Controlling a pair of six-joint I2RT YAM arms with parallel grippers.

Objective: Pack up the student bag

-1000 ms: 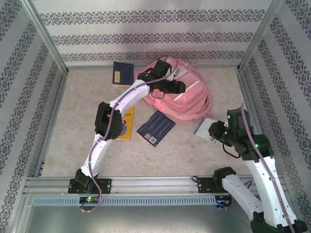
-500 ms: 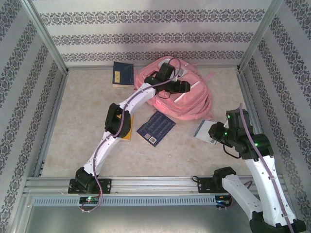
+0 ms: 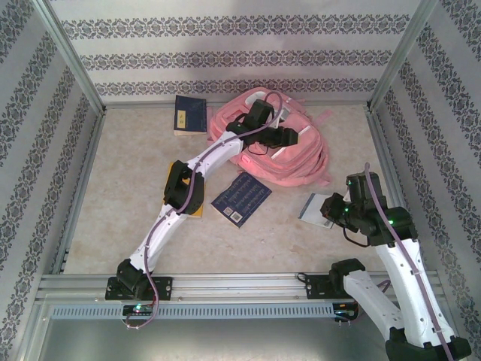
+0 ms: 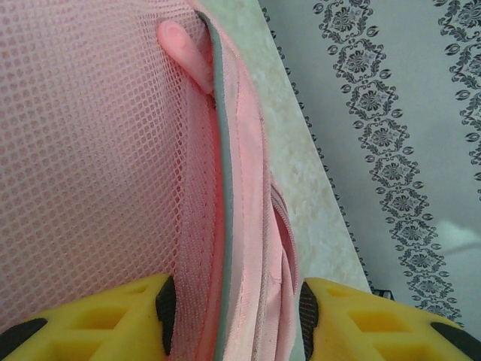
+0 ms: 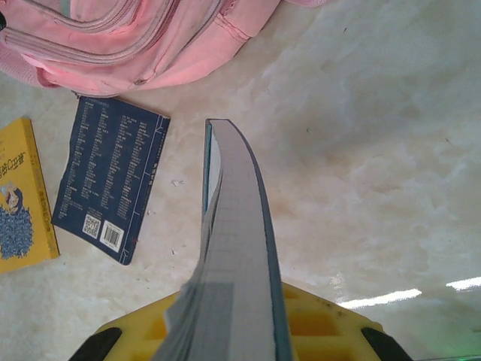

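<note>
Grip matters most here: your left pincer [image 4: 237,308] is closing on a fold of the student bag [image 3: 289,154], one yellow pad on each side of the seam where pink mesh lining meets grey piping and a zip track. I judge the step to be holding the mouth open for a book. Draw that soft rim up and away from the bag's body so the floppy fabric forms a real gap, not a slit. Your right pincer [image 5: 233,335] is pinching a thin book [image 5: 239,248] by one end, near-right of the bag and apart from it. Its pages bow and fan, so feed it in edge first and slowly, or the mesh may snag them. The bag lies slumped on the marbled bench [image 3: 120,188], with a glossy dark blue book [image 3: 241,198] just near of it.
</note>
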